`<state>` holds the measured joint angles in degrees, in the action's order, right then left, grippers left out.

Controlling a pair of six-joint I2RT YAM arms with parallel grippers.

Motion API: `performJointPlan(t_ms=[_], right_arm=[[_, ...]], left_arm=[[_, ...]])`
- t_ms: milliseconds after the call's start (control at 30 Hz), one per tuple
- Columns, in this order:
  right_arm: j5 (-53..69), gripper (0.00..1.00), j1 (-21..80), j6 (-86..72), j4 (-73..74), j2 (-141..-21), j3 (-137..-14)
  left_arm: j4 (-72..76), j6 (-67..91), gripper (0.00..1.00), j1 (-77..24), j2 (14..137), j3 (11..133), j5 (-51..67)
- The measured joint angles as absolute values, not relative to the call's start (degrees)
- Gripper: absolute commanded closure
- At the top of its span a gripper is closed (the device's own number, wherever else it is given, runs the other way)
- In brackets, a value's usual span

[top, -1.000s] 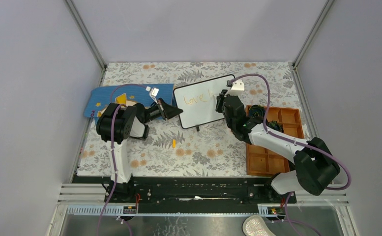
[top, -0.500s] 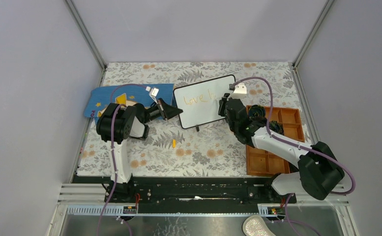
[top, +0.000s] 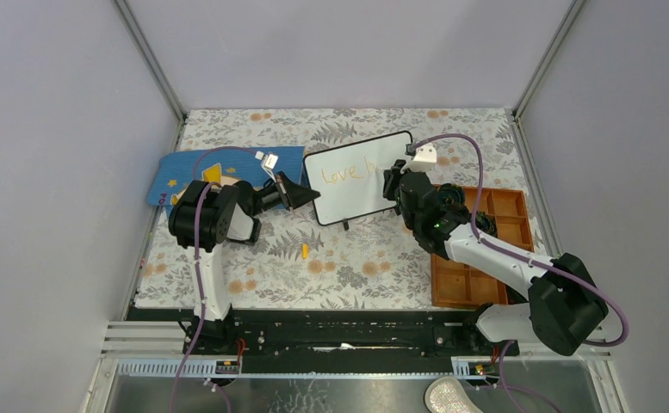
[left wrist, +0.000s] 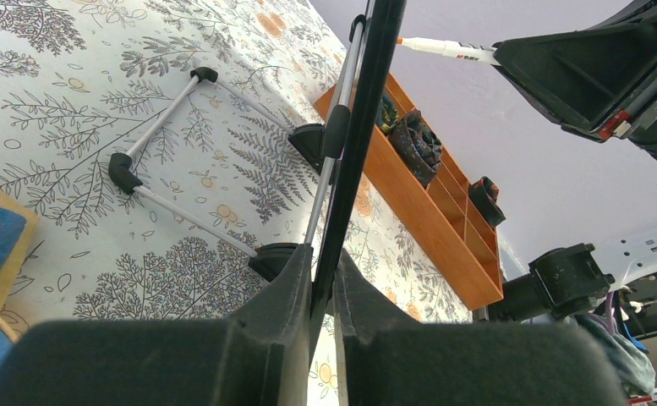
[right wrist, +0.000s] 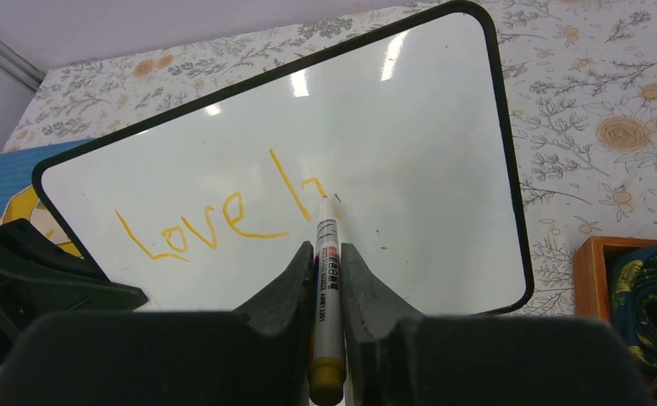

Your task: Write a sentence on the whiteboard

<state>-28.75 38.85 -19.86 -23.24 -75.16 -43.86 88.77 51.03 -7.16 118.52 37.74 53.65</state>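
Note:
The whiteboard [top: 352,176] stands tilted on its feet at mid-table; it fills the right wrist view [right wrist: 409,152]. The sentence [right wrist: 223,216] reads "Love h" in orange on one line. My left gripper [top: 306,196] is shut on the board's left black edge [left wrist: 354,144]. My right gripper [top: 393,182] is shut on a white marker with an orange end [right wrist: 325,288], its tip touching the board at the end of the "h". The marker also shows in the left wrist view [left wrist: 447,49].
An orange compartment tray [top: 507,206] with dark items lies right of the board. A blue mat [top: 180,168] lies at the left behind my left arm. A small orange cap [top: 305,250] lies on the floral cloth in front of the board.
My right gripper with the marker has shifted slightly right along the board. The left gripper and the board have not moved.

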Motion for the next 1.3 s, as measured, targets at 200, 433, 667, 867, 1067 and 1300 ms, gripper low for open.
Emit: performJointPlan(t_ms=[200,433,667,867,1067,1300], right_arm=[[-27.73,1.00,38.54,-20.05,-23.70,-76.55,-43.86],[-27.31,1.00,37.43,-20.45,-23.86,-77.97,-43.90],[-27.29,1.00,36.77,-20.53,-24.47,-78.54,-44.23],[-27.27,1.00,36.47,-20.64,-24.73,-78.91,-44.42],[-27.31,1.00,36.29,-20.62,-24.75,-78.91,-44.51],[-27.35,1.00,35.97,-20.56,-24.75,-78.91,-45.23]], left_arm=[[88.77,51.00,0.93,-7.16,118.52,37.74,53.65],[88.77,50.98,0.97,-7.16,118.52,37.74,53.65],[88.77,50.94,0.98,-7.16,118.52,37.74,53.67],[88.77,50.94,0.99,-7.16,118.52,37.74,53.67],[88.77,50.92,1.00,-7.25,118.52,37.74,53.67],[88.77,50.87,1.00,-7.35,118.52,37.74,53.69]])
